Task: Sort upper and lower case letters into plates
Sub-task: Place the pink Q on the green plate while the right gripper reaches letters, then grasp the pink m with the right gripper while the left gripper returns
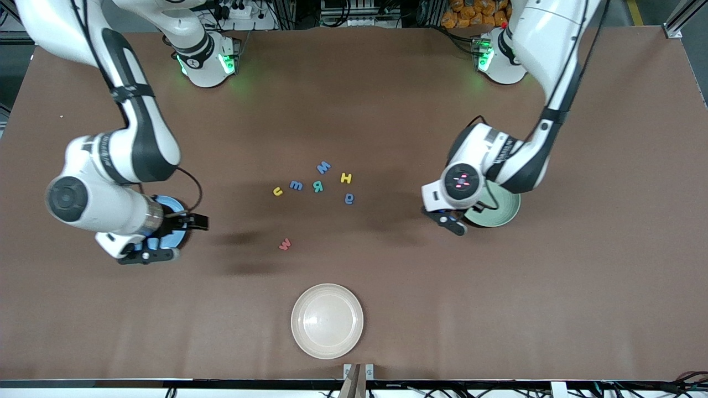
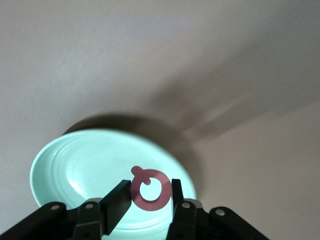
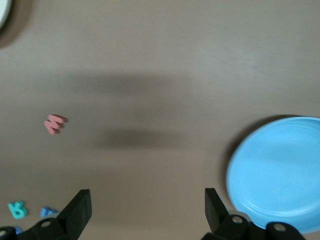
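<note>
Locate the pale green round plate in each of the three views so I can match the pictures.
Front view: the pale green round plate lies toward the left arm's end of the table, partly hidden under the left gripper.
Left wrist view: it fills the lower part of the picture, below the red-pink letter piece that the left gripper grips.
Right wrist view: not in it.
Shared landmark: the brown table.

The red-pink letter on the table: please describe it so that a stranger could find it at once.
Start from the cream plate at the table edge nearest the front camera. The letter cluster lies at mid-table, farther from that camera. Between plate and cluster, the red-pink letter lies alone, a W or M shape; it is the only red-pink piece lying on the table.
</note>
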`<state>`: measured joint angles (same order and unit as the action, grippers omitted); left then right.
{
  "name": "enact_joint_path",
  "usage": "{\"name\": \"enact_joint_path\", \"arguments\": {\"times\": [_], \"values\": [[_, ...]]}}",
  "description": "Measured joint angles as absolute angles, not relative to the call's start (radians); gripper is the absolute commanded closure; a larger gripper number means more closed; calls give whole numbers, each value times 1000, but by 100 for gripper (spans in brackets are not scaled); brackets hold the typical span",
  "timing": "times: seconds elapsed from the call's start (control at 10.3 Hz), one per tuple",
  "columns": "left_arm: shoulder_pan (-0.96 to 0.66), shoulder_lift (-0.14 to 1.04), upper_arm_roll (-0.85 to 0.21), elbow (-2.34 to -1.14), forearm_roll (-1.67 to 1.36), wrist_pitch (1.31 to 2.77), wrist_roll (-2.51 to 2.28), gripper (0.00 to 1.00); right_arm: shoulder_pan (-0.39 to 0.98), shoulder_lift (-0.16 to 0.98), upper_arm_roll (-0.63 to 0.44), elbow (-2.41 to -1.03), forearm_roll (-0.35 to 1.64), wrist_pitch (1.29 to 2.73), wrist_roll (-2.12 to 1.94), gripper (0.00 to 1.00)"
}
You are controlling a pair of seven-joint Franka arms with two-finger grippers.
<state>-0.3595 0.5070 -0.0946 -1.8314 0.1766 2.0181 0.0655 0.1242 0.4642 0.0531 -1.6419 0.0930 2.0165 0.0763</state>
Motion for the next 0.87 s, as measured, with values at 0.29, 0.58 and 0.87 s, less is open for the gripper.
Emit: {"name": "enact_joint_path", "arguments": {"times": [0.29, 0.58, 0.87], "values": [[-290, 477, -104, -1961, 177, 2155, 104, 0, 282, 531, 56, -1642, 100, 2176, 280, 0], [-283, 472, -115, -1978, 176, 2166, 101, 0, 369, 639, 49, -1572, 98, 2268, 510, 0], [-293, 463, -234, -1954, 135, 2171, -144, 0, 354, 743, 26, -1486, 97, 2265, 715, 0]]}}
